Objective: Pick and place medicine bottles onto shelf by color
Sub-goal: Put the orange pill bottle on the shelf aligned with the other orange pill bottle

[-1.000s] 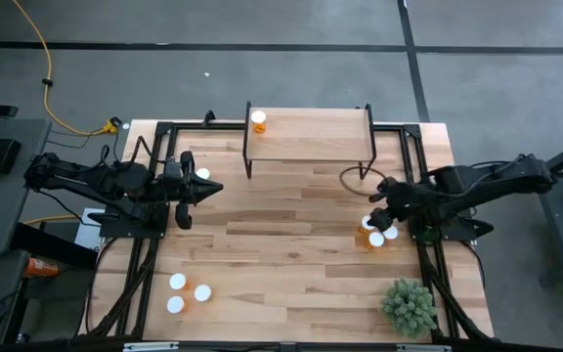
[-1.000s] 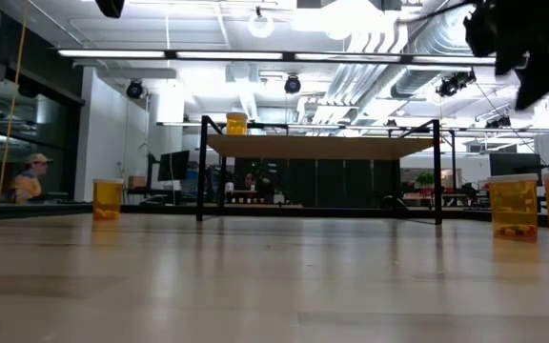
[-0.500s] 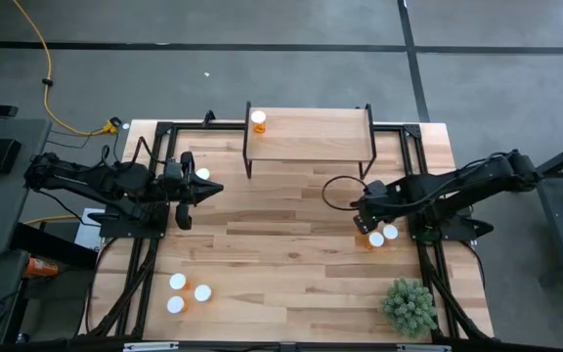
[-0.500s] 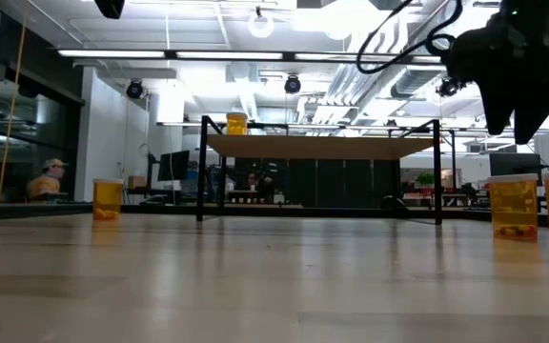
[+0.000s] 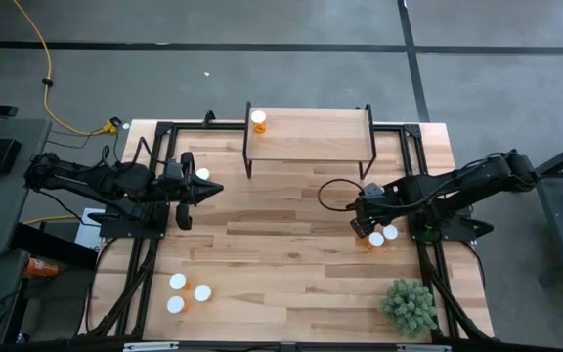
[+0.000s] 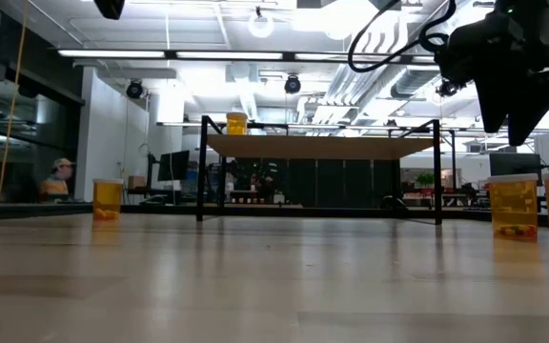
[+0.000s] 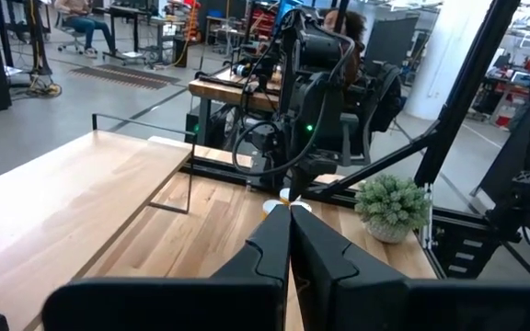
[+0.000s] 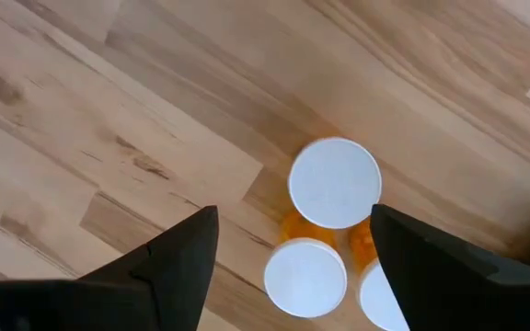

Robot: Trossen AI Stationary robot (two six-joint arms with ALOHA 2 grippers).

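Three medicine bottles (image 8: pixel 334 183) stand upright in a tight cluster on the right half of the butcher-block table (image 5: pixel 281 244), caps up, touching or nearly touching one another. The right gripper (image 5: pixel 361 226) hangs directly above them with its fingers (image 8: pixel 178 257) spread wide and holding nothing; in its wrist view the nearest white cap sits between the two dark fingers. Another trio of bottles (image 5: pixel 186 292) stands near the table's front left corner, one more bottle (image 5: pixel 202 174) just beside the left gripper (image 5: pixel 211 189), and a single bottle (image 5: pixel 258 121) already stands on the left end of the shelf (image 5: pixel 311 132) at the far edge of the table.

These bottles look light, rigid and smooth-sided, likely to tip or skid if nudged, and the close neighbours leave little room for a finger. The safest hold is probably across the cap or just beneath it, coming straight down.

The left gripper rests closed and empty above the table's left side. A small potted plant (image 5: pixel 410 305) stands near the front right corner
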